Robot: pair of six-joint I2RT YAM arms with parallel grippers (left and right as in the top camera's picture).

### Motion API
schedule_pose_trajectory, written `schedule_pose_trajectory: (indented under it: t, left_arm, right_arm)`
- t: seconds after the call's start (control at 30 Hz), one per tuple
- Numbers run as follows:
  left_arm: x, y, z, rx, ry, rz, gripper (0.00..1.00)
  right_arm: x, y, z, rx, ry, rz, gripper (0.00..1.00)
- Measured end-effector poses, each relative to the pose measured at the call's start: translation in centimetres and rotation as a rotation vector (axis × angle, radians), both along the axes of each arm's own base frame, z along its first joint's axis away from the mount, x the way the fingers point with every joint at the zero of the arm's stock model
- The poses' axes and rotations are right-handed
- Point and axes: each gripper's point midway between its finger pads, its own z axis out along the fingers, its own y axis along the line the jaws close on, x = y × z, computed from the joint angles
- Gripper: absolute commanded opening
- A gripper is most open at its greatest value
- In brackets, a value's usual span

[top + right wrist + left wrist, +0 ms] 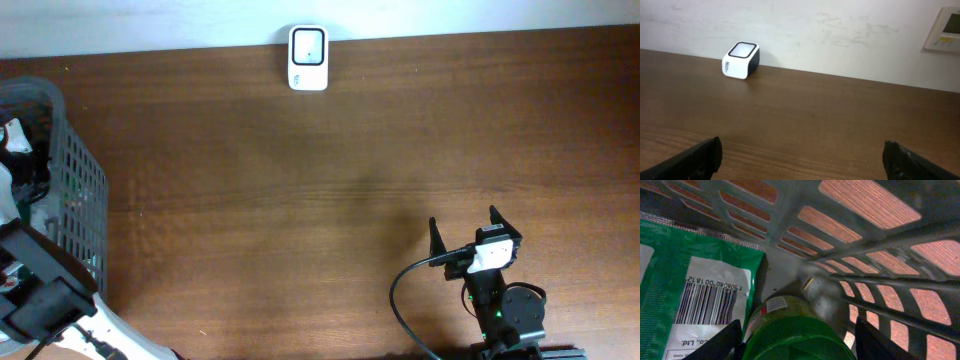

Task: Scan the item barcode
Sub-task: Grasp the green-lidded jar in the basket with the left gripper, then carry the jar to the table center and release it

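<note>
Green cylindrical plastic jar (790,342) is sitting between fingers of left gripper (797,330), grasp impossible to tell; right gripper (801,147) is hanging spread wide.

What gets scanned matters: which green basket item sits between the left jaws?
The round green container, not the flat green packet with the barcode beside it.

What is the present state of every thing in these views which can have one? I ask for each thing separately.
scanner: upright, window facing up, nothing over it.
basket: upright, holding goods.
green packet: lying in the basket, barcode face up.
green container: in the basket, between the left fingers.
left fingers: either side of the green container; contact unclear.
right fingers: wide open, holding nothing.
</note>
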Motion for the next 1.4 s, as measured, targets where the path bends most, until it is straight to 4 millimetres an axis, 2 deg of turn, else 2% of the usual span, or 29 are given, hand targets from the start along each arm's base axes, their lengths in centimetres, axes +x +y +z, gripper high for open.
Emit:
schedule_pose_trajectory:
  t: [0.03, 0.13, 0.23, 0.27, 0.33, 0.4, 0.57, 0.67, 0.7, 0.8, 0.87, 0.9, 0.97, 1.03, 1.07, 1.1, 1.13, 1.17, 1.2, 1.23, 1.3, 1.4]
  left_arm:
    - [0.0, -0.1, 0.0, -0.005, 0.005, 0.006, 0.76]
    - [0.0, -0.3, 0.4, -0.035, 0.027, 0.022, 0.87]
    - [0.1, -0.2, 0.4, -0.041, 0.039, 0.02, 0.86]
    - [0.1, -0.2, 0.3, -0.04, 0.041, 0.014, 0.84]
    - [0.2, -0.2, -0.1, -0.033, 0.037, 0.005, 0.67]
    - [-0.1, -0.8, -1.4, -0.049, 0.063, -0.009, 0.59]
    - [-0.3, -0.9, -0.9, -0.053, 0.073, -0.007, 0.55]
    - [-0.1, -1.0, 0.4, -0.052, 0.068, 0.0, 0.55]
    - [0.0, -0.9, 1.3, -0.045, 0.055, 0.007, 0.55]
    - [0.3, -0.8, 8.5, 0.033, -0.077, 0.031, 0.54]
    - [-0.6, -1.5, 16.7, 0.128, -0.231, 0.046, 0.54]
    - [-1.9, -2.4, 22.2, 0.191, -0.341, 0.059, 0.54]
    - [-2.8, -3.2, 25.5, 0.23, -0.412, 0.065, 0.54]
    - [-5.6, -5.8, 31.8, 0.296, -0.547, 0.066, 0.54]
    - [-6.7, -7.8, 34.3, 0.32, -0.61, 0.043, 0.54]
    - [-6.7, -9.4, 35.3, 0.321, -0.637, 0.013, 0.53]
    - [-6.2, -12.0, 35.9, 0.307, -0.661, -0.045, 0.53]
    - [-5.5, -14.3, 35.9, 0.284, -0.67, -0.105, 0.54]
    - [-4.3, -18.7, 35.1, 0.226, -0.66, -0.217, 0.54]
    - [-3.8, -20.5, 34.6, 0.206, -0.648, -0.263, 0.54]
    - [-2.6, -26.8, 32.5, 0.127, -0.6, -0.424, 0.52]
    - [-0.6, -34.4, 27.0, 0.036, -0.451, -0.609, 0.51]
  right_arm:
    - [0.0, 0.0, 0.0, 0.0, 0.0, 0.0, 0.98]
    - [0.0, 0.0, 0.0, 0.0, 0.0, 0.0, 0.98]
    - [0.0, 0.0, 0.0, 0.0, 0.0, 0.0, 0.98]
    - [0.0, 0.0, 0.0, 0.0, 0.0, 0.0, 0.98]
    - [0.0, 0.0, 0.0, 0.0, 0.0, 0.0, 0.98]
    - [0.0, 0.0, 0.0, 0.0, 0.0, 0.0, 0.98]
    - [0.0, 0.0, 0.0, 0.0, 0.0, 0.0, 0.98]
    - [0.0, 0.0, 0.0, 0.0, 0.0, 0.0, 0.98]
    - [0.0, 0.0, 0.0, 0.0, 0.0, 0.0, 0.99]
    - [0.0, 0.0, 0.0, 0.0, 0.0, 0.0, 0.98]
    - [0.0, 0.0, 0.0, 0.0, 0.0, 0.0, 0.98]
    - [0.0, 0.0, 0.0, 0.0, 0.0, 0.0, 0.98]
    - [0.0, 0.0, 0.0, 0.0, 0.0, 0.0, 0.98]
    - [0.0, 0.0, 0.0, 0.0, 0.0, 0.0, 0.98]
    - [0.0, 0.0, 0.0, 0.0, 0.0, 0.0, 0.98]
    - [0.0, 0.0, 0.0, 0.0, 0.0, 0.0, 0.98]
    - [0.0, 0.0, 0.0, 0.0, 0.0, 0.0, 0.98]
    - [0.0, 0.0, 0.0, 0.0, 0.0, 0.0, 0.98]
    - [0.0, 0.0, 0.0, 0.0, 0.0, 0.0, 0.98]
    - [0.0, 0.0, 0.0, 0.0, 0.0, 0.0, 0.98]
    - [0.0, 0.0, 0.0, 0.0, 0.0, 0.0, 0.99]
    - [0.0, 0.0, 0.0, 0.0, 0.0, 0.0, 0.98]
